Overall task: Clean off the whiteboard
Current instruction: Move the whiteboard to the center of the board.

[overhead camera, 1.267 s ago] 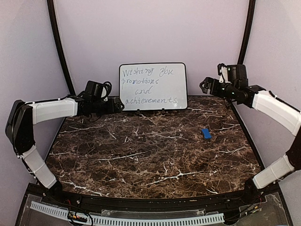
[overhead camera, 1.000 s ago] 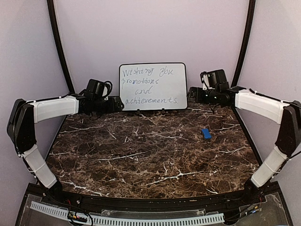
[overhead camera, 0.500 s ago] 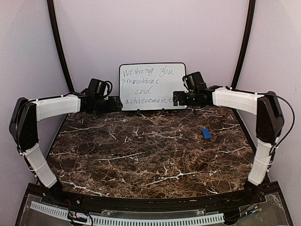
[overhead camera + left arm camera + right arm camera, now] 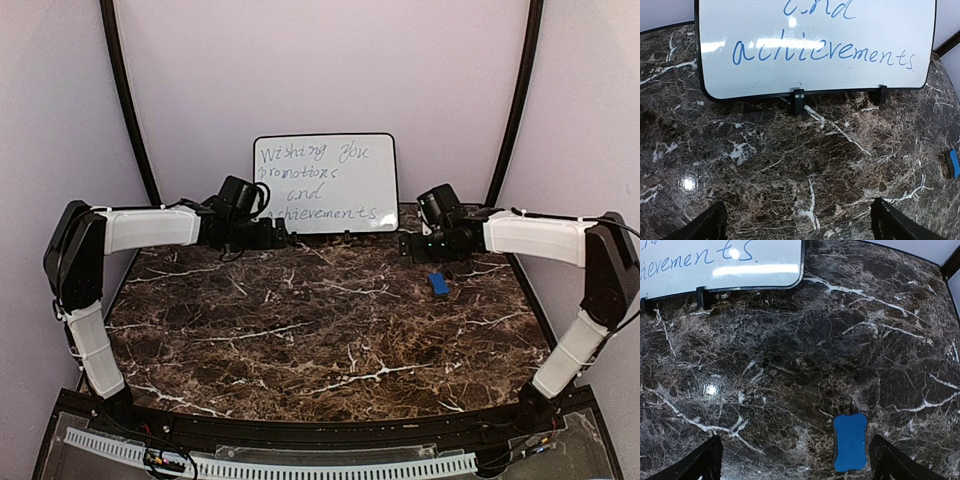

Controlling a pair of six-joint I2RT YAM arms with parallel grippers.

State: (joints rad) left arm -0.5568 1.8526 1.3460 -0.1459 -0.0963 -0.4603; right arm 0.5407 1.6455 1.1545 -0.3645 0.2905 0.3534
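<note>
The whiteboard (image 4: 325, 185) stands upright at the table's back edge with blue handwriting on it. It also shows in the left wrist view (image 4: 815, 45) and the right wrist view (image 4: 715, 265). A small blue eraser (image 4: 437, 283) lies flat on the marble, right of centre. My left gripper (image 4: 276, 238) is open and empty, low in front of the board's lower left part. My right gripper (image 4: 408, 245) is open and empty, just right of the board's lower right corner. In the right wrist view the eraser (image 4: 850, 442) lies just inside the right finger (image 4: 887, 460).
The board rests in two black clip feet (image 4: 798, 101) (image 4: 882, 95). The dark marble table (image 4: 320, 330) is walled by purple panels with black curved poles (image 4: 125, 100) (image 4: 515, 100) at the back corners. The eraser shows at the left wrist view's right edge (image 4: 953, 163).
My right gripper swung in to the board's lower right, then dropped down and right toward the eraser. My left gripper slid right along the board's bottom edge. The writing is unchanged.
</note>
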